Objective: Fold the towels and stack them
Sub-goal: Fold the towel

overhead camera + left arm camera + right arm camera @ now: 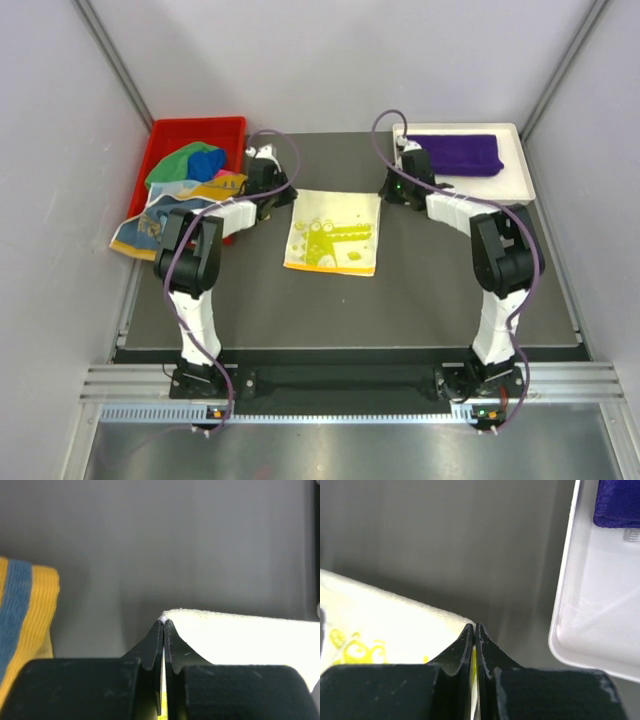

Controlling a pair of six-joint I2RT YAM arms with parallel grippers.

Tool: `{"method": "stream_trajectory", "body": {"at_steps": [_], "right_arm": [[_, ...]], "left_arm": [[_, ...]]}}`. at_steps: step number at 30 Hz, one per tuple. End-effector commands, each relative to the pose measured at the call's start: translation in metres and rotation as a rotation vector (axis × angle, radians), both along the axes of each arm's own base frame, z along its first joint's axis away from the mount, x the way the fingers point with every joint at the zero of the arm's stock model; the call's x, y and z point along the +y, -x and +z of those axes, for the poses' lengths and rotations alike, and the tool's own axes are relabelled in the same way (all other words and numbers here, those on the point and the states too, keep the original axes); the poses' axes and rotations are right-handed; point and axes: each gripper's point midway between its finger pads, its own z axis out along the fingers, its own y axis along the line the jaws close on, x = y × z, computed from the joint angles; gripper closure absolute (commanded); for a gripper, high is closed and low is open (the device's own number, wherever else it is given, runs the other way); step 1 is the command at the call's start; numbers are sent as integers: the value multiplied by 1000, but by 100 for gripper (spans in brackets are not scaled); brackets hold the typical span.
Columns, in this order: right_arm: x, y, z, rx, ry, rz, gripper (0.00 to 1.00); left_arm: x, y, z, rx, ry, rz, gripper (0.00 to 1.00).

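Note:
The pale yellow printed towel (332,232) lies on the dark mat in the middle, with its far edge held up. My left gripper (286,196) is shut on its far left corner; in the left wrist view the gripper (163,623) pinches the towel's white edge (240,635). My right gripper (386,190) is shut on the far right corner; in the right wrist view the gripper (474,628) has the towel (375,625) between its jaws. The plain purple towel (455,153) lies folded in the white tray (520,185). Multicoloured towels (188,163) are heaped in the red bin (165,135).
An orange, blue and white towel (160,218) hangs over the bin's near edge onto the mat, and shows at the left of the left wrist view (22,610). The white tray's rim (570,615) is close to the right of my right gripper, with the purple towel (617,502) in it.

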Motion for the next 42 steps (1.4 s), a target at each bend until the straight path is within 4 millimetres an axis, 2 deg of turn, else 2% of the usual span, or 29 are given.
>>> {"method": "stream_trajectory", "body": {"at_steps": [1, 2, 4, 5, 9, 10, 11, 13, 15, 16, 17, 19, 21, 22, 23, 24, 26, 27, 32, 33, 42], "right_arm": [[2, -8, 64, -172, -66, 3, 100], [2, -6, 70, -184, -70, 9, 100], [3, 0, 70, -186, -75, 19, 100], [5, 2, 77, -201, -79, 27, 100], [10, 13, 80, -209, -89, 52, 100], [11, 18, 78, -206, -88, 56, 100], [14, 22, 82, -216, -90, 64, 100], [18, 31, 77, -210, -83, 76, 100], [20, 39, 76, -210, -81, 81, 100], [20, 45, 71, -200, -77, 83, 100], [22, 49, 73, -204, -79, 87, 100], [22, 59, 67, -193, -76, 89, 100], [26, 68, 71, -201, -80, 99, 100], [27, 75, 65, -189, -75, 106, 100], [28, 79, 67, -194, -78, 106, 100], [27, 85, 60, -178, -74, 106, 100], [28, 91, 59, -179, -77, 111, 100], [27, 94, 55, -169, -76, 112, 100], [28, 107, 55, -175, -83, 118, 100], [26, 110, 52, -169, -82, 117, 100], [27, 130, 48, -165, -86, 128, 99]], "left_arm": [[4, -3, 55, -151, 41, 7, 100], [5, 0, 64, -166, 46, 6, 100], [7, 6, 65, -165, 44, 12, 100], [8, 8, 73, -176, 46, 11, 100], [10, 18, 80, -177, 41, 7, 100], [11, 23, 76, -167, 40, 4, 100], [11, 27, 83, -178, 45, -1, 100], [11, 36, 77, -161, 49, -9, 100], [11, 45, 83, -170, 60, -21, 100], [12, 52, 75, -152, 61, -21, 100], [13, 57, 82, -167, 70, -24, 100], [14, 69, 72, -143, 74, -30, 100], [13, 77, 77, -151, 87, -43, 100], [13, 84, 71, -136, 89, -49, 100], [14, 89, 76, -149, 94, -51, 100], [14, 97, 68, -132, 98, -59, 100], [15, 105, 71, -139, 108, -60, 100], [16, 112, 65, -126, 112, -63, 100], [15, 130, 56, -103, 125, -81, 100], [15, 135, 49, -86, 127, -81, 100], [16, 157, 31, -46, 131, -92, 100]]}}
